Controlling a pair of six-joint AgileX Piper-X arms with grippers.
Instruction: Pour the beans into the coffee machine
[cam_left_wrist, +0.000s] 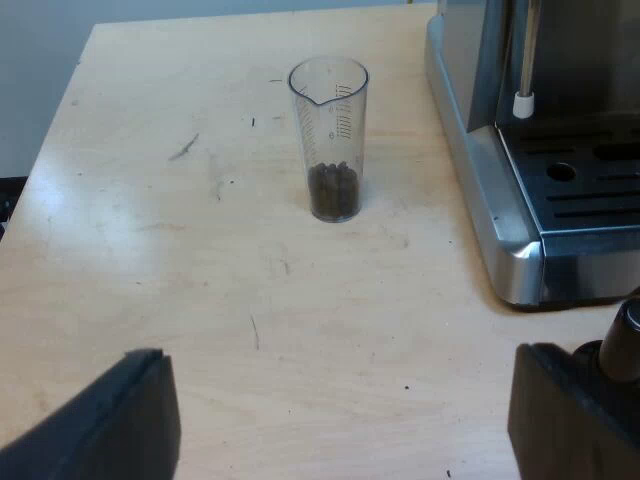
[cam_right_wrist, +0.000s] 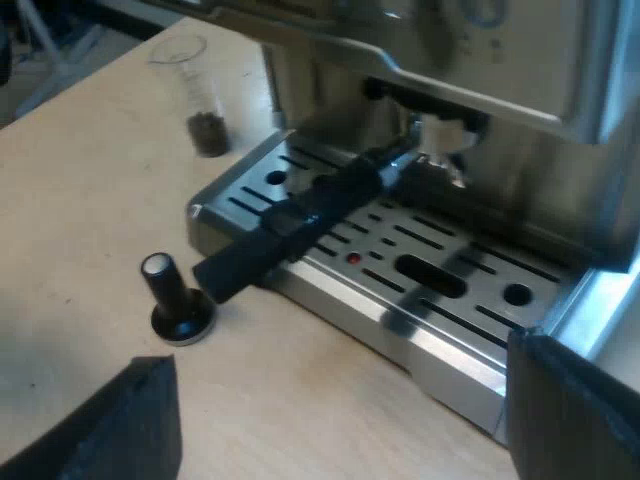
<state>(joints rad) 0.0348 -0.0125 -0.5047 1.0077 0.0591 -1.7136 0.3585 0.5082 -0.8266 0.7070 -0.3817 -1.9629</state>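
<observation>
1. Measuring glass (cam_left_wrist: 330, 140) stands upright on the desk (cam_left_wrist: 150, 250), near the espresso machine (cam_left_wrist: 500, 200) but apart from it; dark beans (cam_left_wrist: 333, 192) lie in its bottom.
2. Left gripper (cam_left_wrist: 335, 430) hovers over bare desk, glass at its 12 o'clock; fingers spread wide, empty.
3. Right gripper (cam_right_wrist: 335, 420) faces the machine's front; fingers released, empty.
4. Holder's dark handle (cam_right_wrist: 300, 220) juts over the drip tray (cam_right_wrist: 440, 290) toward 8 o'clock; a black-knobbed tamper (cam_right_wrist: 175, 300) stands just beside its end.

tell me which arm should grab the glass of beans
Left, I'd say. The left gripper, open, faces the glass across bare table; the right gripper is at the drip tray, the glass farther off.
</observation>
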